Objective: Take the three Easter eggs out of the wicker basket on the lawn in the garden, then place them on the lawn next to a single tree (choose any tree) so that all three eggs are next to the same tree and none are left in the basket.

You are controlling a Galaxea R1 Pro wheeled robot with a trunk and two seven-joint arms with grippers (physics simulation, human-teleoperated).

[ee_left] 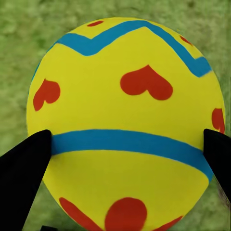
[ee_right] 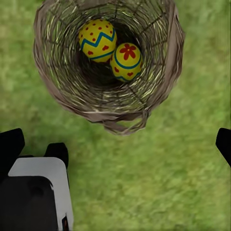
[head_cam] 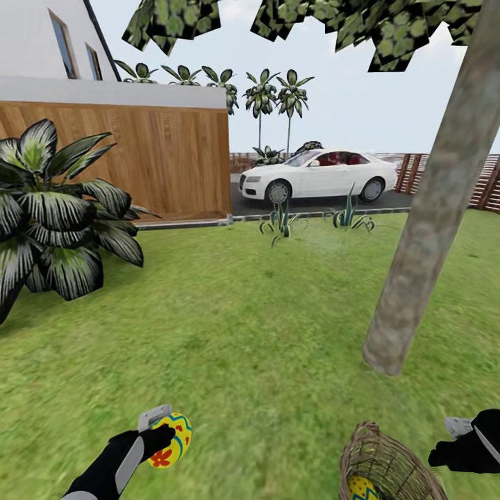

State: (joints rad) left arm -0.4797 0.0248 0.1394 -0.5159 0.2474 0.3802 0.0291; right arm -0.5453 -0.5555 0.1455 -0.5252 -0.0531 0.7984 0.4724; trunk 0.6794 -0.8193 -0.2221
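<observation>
Yellow and painted with red hearts and blue bands, one egg (ee_left: 126,125) is sitting clamped between the left gripper's (head_cam: 161,437) black fingers (ee_left: 24,168), which are pressing on its two sides over the lawn (head_cam: 264,333). In the head view that egg is hanging low above the grass, well apart from the tree (head_cam: 430,229), whose grey-brown trunk is meeting the ground ahead and to the right.

Two more eggs are lying in the bottom of the basket (head_cam: 389,465), touching each other: a dotted egg (ee_right: 97,39) with a zigzag and a flower egg (ee_right: 126,61). The basket is standing on the grass just beside the right gripper (ee_right: 115,144), whose fingers are spread wide apart and holding nothing.

I judge the job roughly a third along, with the carry to the trunk next. The main risk is the grip: a smooth, rounded shell pinched on only two narrow pads could be squirting out if the arm is swinging fast. Released from too high, it could be rolling away from the trunk. Reaching into the basket could also be tipping it over.
</observation>
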